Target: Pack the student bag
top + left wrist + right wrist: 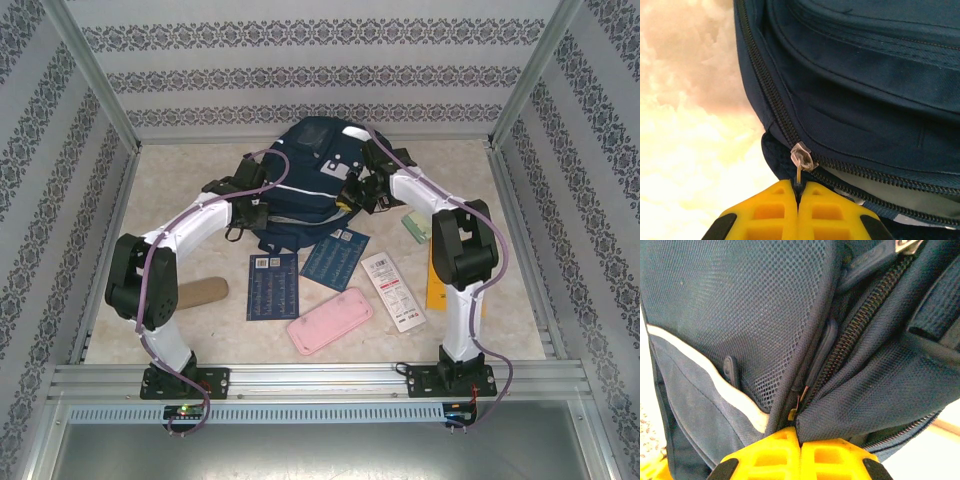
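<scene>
The student bag point(305, 165), navy blue with white stripes, lies at the back middle of the table. My left gripper point(262, 205) is at its left side. In the left wrist view the yellow jaws point(799, 187) are shut on the thin pull of the clear zipper slider point(803, 157), and the zipper point(890, 182) is parted to the right of it. My right gripper point(357, 192) is at the bag's right side. Close up, my right gripper point(800, 439) is shut on a fold of the bag's mesh fabric point(865, 405) beside a dark zipper point(850, 340).
In front of the bag lie two dark blue booklets point(272, 285) point(335, 257), a white card point(392, 290) and a pink pencil case point(330, 321). A tan flat piece point(200, 293) lies at the left. A green item point(416, 228) and a yellow strip point(438, 290) are at the right.
</scene>
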Controlling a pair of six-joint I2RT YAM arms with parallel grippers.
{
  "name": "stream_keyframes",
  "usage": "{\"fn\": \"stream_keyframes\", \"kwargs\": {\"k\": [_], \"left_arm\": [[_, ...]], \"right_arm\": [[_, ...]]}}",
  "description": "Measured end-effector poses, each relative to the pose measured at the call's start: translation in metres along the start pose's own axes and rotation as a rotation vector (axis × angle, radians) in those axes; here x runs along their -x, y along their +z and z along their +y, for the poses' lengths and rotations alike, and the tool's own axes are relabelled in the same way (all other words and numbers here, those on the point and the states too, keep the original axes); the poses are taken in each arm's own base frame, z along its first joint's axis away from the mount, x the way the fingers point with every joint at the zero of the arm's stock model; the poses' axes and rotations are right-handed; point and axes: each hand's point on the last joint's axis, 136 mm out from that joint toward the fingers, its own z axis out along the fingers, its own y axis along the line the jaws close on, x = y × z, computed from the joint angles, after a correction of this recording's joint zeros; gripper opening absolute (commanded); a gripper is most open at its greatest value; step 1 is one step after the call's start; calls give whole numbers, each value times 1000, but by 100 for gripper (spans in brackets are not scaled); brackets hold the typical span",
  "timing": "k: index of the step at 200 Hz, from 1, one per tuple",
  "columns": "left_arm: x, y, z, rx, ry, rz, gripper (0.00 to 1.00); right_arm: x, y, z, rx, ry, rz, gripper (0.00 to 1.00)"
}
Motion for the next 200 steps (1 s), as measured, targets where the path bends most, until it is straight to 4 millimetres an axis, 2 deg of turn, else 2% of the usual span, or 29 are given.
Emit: {"fn": "stream_keyframes", "kwargs": {"k": [16, 28, 36, 47, 53, 69, 83, 97, 117, 131, 149, 175, 200], "left_arm": [[-2, -4, -21, -31, 41, -5, 0], [-8, -7, -41, -63, 78, -2, 0], [-13, -10, -55, -83, 101, -1, 0], [-19, -14, -74, -114, 126, 1, 0], [-21, -16, -84, -136, 138, 0, 0], [-25, -25, -110, -192, 161, -11, 0], [-22, -30, -123, -216, 163, -29, 0], [-20, -35, -133, -242, 158, -34, 0], [-22, -34, -147, -272, 167, -22, 0], [-28, -30, -154, -284, 174, -1, 0], [-33, -22, -159, -291, 177, 24, 0], [-36, -16, -161, -295, 180, 41, 0], [-37, -16, -163, -306, 180, 44, 0]], "right_arm": [[14, -3, -1, -20, 11, 5, 1], [31, -8, 0, -26, 19, -4, 6], [44, -13, 1, -22, 19, -19, 14], [62, -20, 4, -12, 12, -53, 34], [74, -25, 5, -3, 1, -85, 42], [99, -38, 5, 16, -22, -169, 49], [105, -45, -1, 10, -32, -217, 53], [96, -52, -13, -16, -31, -239, 54], [69, -65, -29, -48, -28, -248, 55], [45, -77, -31, -48, -37, -252, 56], [16, -86, -24, -30, -61, -257, 59], [-26, -82, -11, -10, -102, -230, 59], [-61, -64, -15, -7, -82, -179, 59]]}}
